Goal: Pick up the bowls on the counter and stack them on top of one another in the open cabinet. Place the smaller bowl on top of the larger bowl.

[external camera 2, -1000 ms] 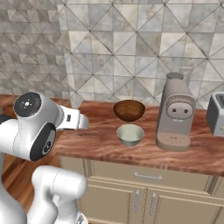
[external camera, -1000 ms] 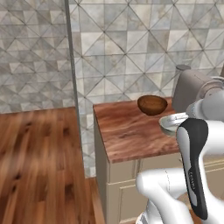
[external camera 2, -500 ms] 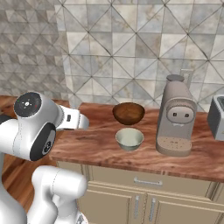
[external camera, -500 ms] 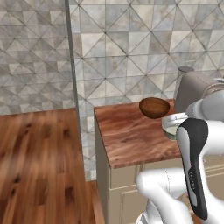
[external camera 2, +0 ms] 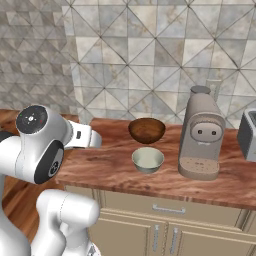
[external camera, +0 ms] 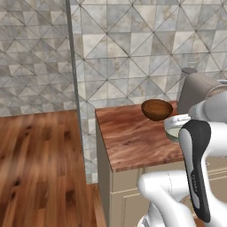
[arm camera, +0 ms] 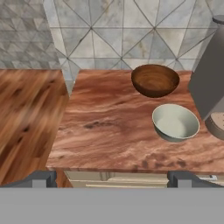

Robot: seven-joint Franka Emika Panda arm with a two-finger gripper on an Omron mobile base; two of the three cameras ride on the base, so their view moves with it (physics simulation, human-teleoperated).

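You are looking at a rendered home kitchen. Ahead of the claw (arm camera: 112, 178) runs a reddish-brown wood-grain surface (external camera 2: 110, 165) over beige drawers with metal handles (external camera 2: 167, 210). Beyond it rises a wall of grey triangular stone tiles (external camera 2: 150, 65). To the claw's right stands a taupe pod coffee machine (external camera 2: 201, 134), and to its left lies a wood-plank floor (external camera: 35, 164).

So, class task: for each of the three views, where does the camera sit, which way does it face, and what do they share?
Left base view: behind the arm's left, facing the counter end; white arm lower right.
Right base view: behind its right, facing the counter front and coffee machine; arm lower left.
Hand view: on the hand, looking down over the counter; fingertips at bottom.
Shared by all: brown bowl, pale bowl.
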